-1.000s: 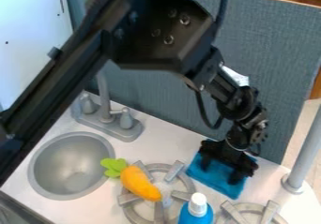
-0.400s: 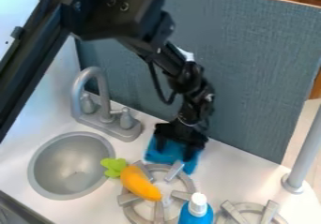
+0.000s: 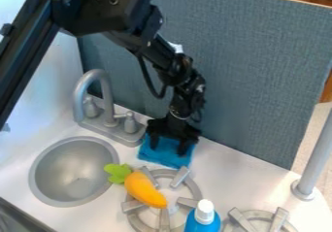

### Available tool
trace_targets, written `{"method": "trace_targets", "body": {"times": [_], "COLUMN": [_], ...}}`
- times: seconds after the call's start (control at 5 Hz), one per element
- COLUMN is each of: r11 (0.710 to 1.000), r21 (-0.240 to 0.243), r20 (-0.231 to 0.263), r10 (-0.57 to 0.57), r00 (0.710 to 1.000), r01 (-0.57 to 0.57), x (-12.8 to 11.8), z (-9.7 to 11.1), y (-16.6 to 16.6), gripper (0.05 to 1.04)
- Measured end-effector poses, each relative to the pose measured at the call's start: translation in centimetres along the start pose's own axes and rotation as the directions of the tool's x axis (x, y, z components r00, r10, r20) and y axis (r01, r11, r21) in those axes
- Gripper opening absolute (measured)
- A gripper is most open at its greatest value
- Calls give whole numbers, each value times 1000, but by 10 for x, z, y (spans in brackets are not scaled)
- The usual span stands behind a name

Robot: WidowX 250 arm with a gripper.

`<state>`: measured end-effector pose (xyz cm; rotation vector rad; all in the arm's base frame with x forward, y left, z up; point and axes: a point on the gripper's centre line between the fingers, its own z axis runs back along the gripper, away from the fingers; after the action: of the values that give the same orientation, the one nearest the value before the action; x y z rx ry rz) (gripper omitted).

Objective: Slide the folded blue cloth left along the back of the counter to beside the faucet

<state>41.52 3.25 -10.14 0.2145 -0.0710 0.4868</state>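
The black gripper (image 3: 169, 144) points down at the back of the counter, just right of the faucet. Its two fingers stand apart, with their tips on a blue cloth (image 3: 162, 153). The cloth lies spread on the counter beneath them, its upper part hidden by the gripper. In front and a little to the left, an orange toy carrot (image 3: 144, 190) with a green top rests partly on a stove burner. A blue bottle with a white cap (image 3: 205, 212) stands at the front edge of the view.
A round grey sink (image 3: 73, 173) is at the left, with a grey faucet (image 3: 107, 122) behind it. One burner (image 3: 163, 220) is near the middle and another (image 3: 259, 221) at the front right. A blue-grey panel (image 3: 253, 80) rises behind; a grey post (image 3: 310, 170) stands at the right.
The gripper has moved left along the back of the counter, and the blue cloth has slid left with it. The toy carrot and the bottle have stayed put.
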Motion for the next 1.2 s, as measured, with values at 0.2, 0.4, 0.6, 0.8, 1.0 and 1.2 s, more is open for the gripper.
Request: {"method": "trace_targets", "body": {"times": [0.2, 0.4, 0.6, 0.8, 1.0, 1.2], "r11": [999, 987, 966, 944, 943, 964], "r21": [-28, -75, -108, -123, -87, -33], "r20": [8, 0, 31, 71, 81, 73], "r10": [-38, -141, -232, -299, -314, -261], "r00": [999, 990, 972, 952, 946, 962], "r01": [38, 140, 234, 305, 321, 264], "x": [-2, -25, -43, -56, -65, -68], "z": [2, 11, 30, 46, 45, 44], "y": [-10, -50, -94, -129, -132, -104], "gripper": [1001, 1001, 1001, 1001, 1001, 1001]}}
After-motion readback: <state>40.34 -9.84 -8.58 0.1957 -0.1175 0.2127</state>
